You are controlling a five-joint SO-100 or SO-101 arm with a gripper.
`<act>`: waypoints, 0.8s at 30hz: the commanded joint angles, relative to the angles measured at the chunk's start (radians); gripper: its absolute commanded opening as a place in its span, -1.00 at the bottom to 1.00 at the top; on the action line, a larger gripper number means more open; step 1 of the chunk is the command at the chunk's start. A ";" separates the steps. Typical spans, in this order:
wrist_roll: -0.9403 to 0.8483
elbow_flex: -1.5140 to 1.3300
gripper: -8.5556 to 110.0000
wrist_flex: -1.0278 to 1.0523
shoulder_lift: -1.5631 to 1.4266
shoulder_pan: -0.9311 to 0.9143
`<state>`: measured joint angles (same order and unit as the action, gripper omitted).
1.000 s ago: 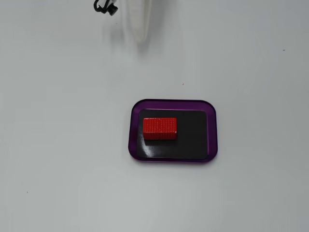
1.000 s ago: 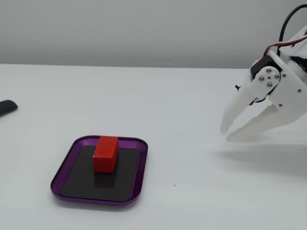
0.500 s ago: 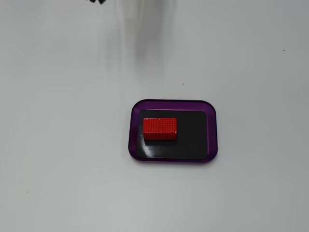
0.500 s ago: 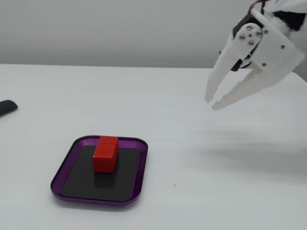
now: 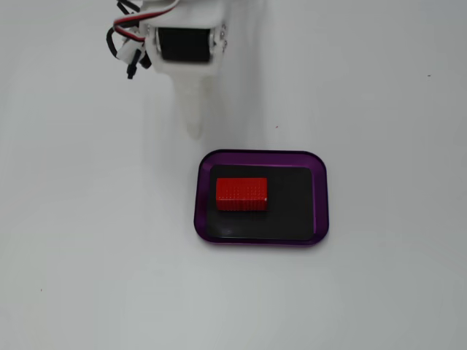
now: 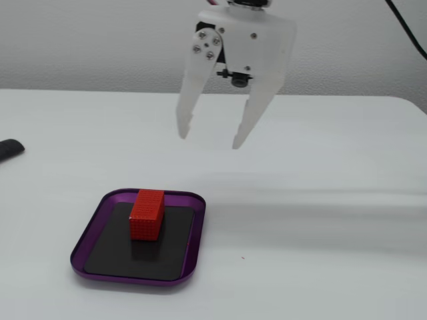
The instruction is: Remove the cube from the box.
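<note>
The cube [image 5: 241,193], a small bright red ridged block, lies inside the box [image 5: 318,197], a shallow purple-rimmed tray with a black bottom, toward its left side in a fixed view. In the other fixed view the cube [image 6: 147,214] sits near the far edge of the box [image 6: 93,267]. My white gripper [image 6: 209,139] hangs open and empty in the air, above and behind the box, well clear of the cube. From above, only one white finger [image 5: 191,109] shows, pointing toward the box's far rim.
The table is plain white. A dark object [image 6: 9,149] lies at the left edge in a fixed view. Red and black cables [image 5: 128,36] hang beside the wrist motor.
</note>
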<state>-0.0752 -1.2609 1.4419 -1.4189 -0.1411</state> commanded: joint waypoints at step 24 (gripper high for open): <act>-0.009 0.314 -0.43 -0.063 0.387 0.126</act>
<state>-0.0798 -0.9756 1.3837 -1.0201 -0.0199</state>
